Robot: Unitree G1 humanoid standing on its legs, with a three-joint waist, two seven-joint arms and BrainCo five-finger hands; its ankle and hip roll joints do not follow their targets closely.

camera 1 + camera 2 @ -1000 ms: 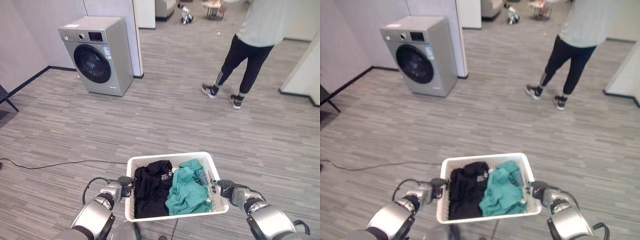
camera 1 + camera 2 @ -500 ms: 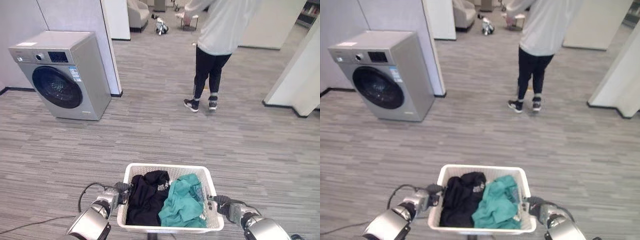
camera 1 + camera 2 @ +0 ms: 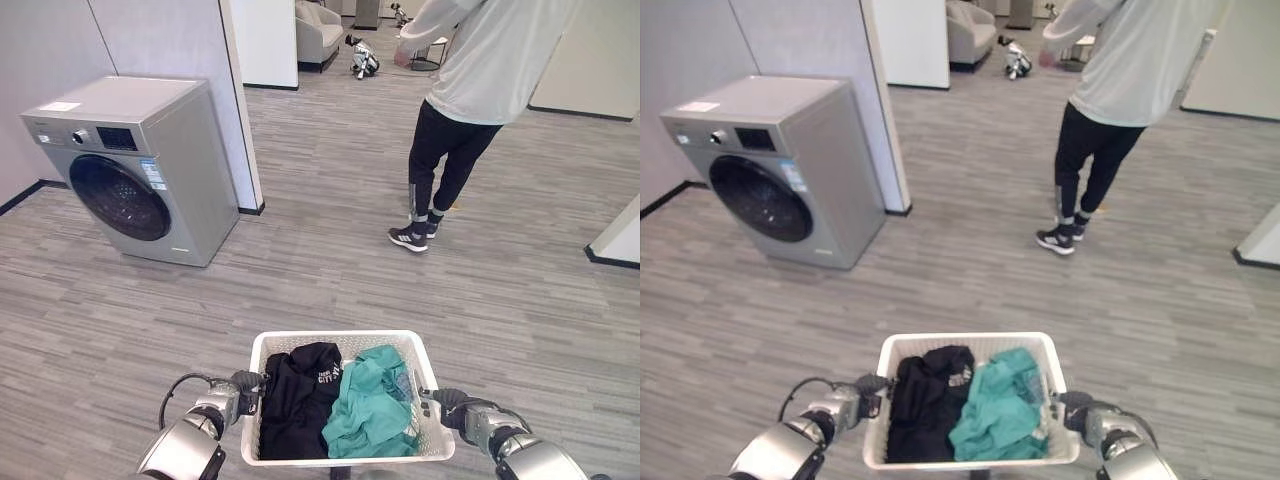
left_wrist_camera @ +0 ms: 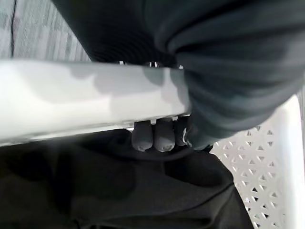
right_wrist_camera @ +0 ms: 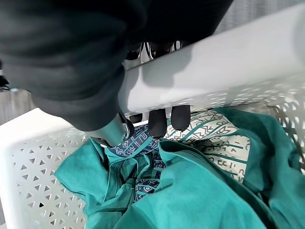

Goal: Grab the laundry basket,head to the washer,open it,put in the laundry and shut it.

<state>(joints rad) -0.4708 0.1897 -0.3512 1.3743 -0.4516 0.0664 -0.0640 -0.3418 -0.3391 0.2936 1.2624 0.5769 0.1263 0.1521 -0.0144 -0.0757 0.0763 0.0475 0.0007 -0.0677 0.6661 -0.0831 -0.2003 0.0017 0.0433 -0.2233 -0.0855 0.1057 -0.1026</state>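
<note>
Grey wood-grain floor (image 3: 330,270) runs out ahead of me, and I go over it from my own hands outward. Nearest, I carry the white plastic basket (image 3: 343,340), its walls pierced with small triangles, its long sides running left to right between my hands. My left hand (image 3: 240,392) has its fingers (image 4: 155,136) curled over the left rim, dark tips inside against the black shirt (image 3: 300,395). My right hand (image 3: 455,408) grips the right rim the same way, fingers (image 5: 158,121) hooked down beside the teal cloth (image 3: 372,400) (soft, crumpled, with a patterned lining). Both garments lie heaped inside, black at the left end, teal at the right.

Further off, ahead and to my left, the washer (image 3: 135,165) stands against the wall, a grey metal box with a round dark door, shut, nearer my left arm. Beyond, ahead to the right, a person (image 3: 470,110) stands well apart.
</note>
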